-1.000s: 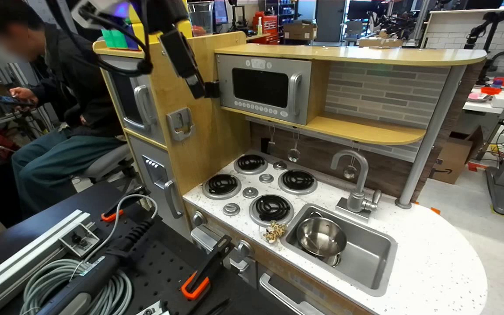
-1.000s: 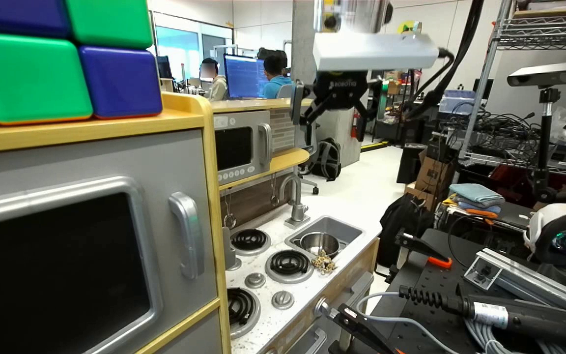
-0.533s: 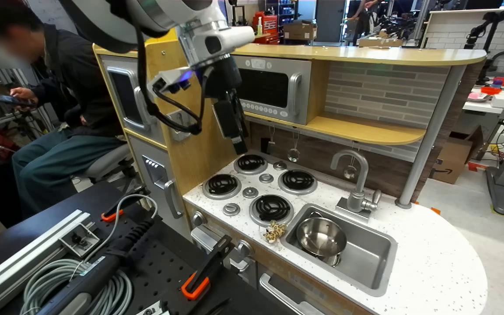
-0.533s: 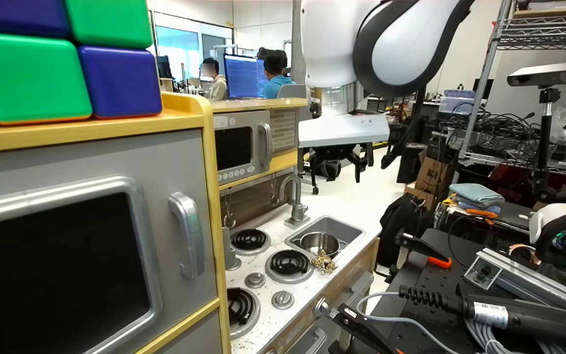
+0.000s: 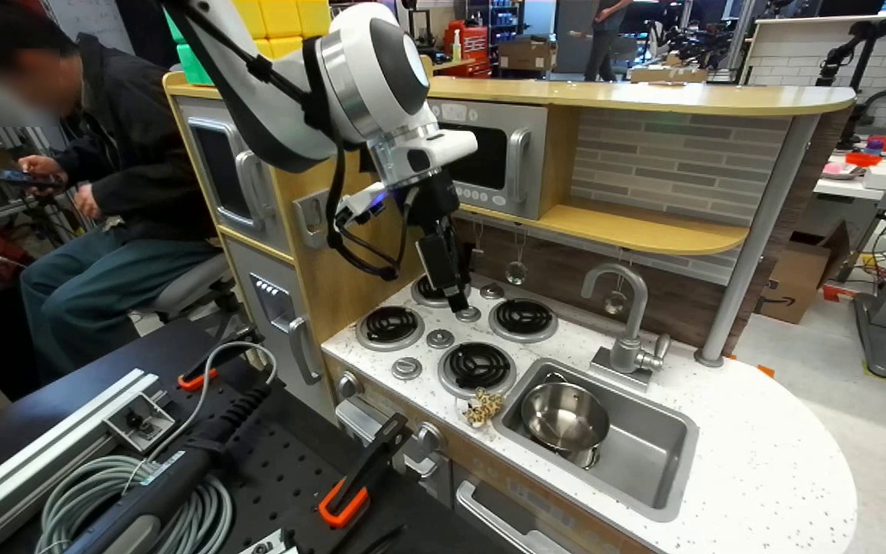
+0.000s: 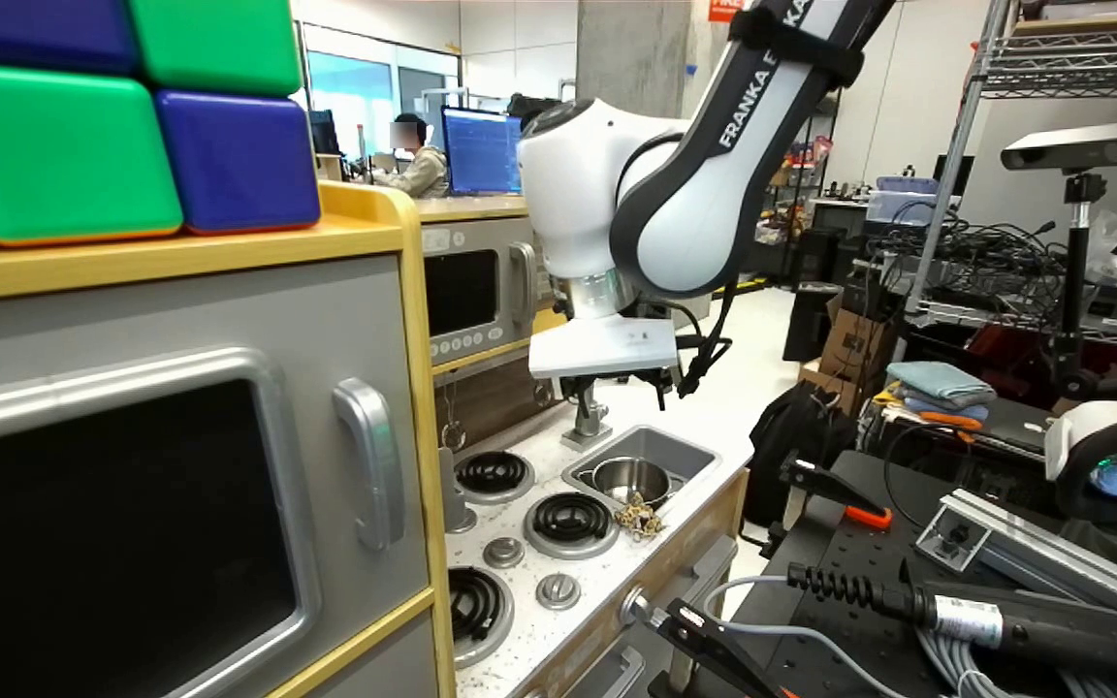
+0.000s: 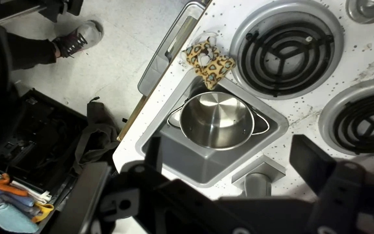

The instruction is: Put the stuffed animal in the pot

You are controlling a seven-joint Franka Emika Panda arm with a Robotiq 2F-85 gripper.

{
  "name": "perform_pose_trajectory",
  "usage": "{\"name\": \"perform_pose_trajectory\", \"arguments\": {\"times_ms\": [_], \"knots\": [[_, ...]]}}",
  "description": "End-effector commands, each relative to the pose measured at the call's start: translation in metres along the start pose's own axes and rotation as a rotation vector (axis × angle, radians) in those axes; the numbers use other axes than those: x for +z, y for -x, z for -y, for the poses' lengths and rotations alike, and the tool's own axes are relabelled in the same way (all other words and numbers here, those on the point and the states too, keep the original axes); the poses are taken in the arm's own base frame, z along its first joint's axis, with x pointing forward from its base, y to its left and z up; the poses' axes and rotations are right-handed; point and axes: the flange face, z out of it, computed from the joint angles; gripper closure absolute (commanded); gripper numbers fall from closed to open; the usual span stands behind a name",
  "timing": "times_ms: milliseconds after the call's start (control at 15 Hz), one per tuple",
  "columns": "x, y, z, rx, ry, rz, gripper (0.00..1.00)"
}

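My jaws are wide apart, holding nothing. The leopard-spotted stuffed animal (image 7: 211,67) lies on the counter (image 7: 223,22) below, past the pot (image 7: 211,138) in my wrist view.

From afar I see a dark-flecked white counter (image 5: 781,454); by its front edge, a yellow-tan leopard-print stuffed animal (image 7: 214,66) (teal inside some spots). The pot (image 7: 213,133) is silver, burner coils (image 7: 283,59) black.
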Motion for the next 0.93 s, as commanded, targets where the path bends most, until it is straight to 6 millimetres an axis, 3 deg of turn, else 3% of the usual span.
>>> {"name": "perform_pose_trajectory", "arguments": {"times_ms": [0,67,133,267,533,867], "knots": [[0.036,-0.001,0.020,-0.012,0.048,-0.040,0.00],[0.041,-0.003,0.022,-0.018,0.062,-0.038,0.00],[0.032,-0.002,0.021,-0.017,0.053,0.024,0.00],[0.039,0.003,0.016,-0.013,0.049,0.010,0.00],[0.033,0.001,0.015,0.001,0.014,0.007,0.00],[0.077,0.009,-0.003,0.234,0.003,0.028,0.00]]}}
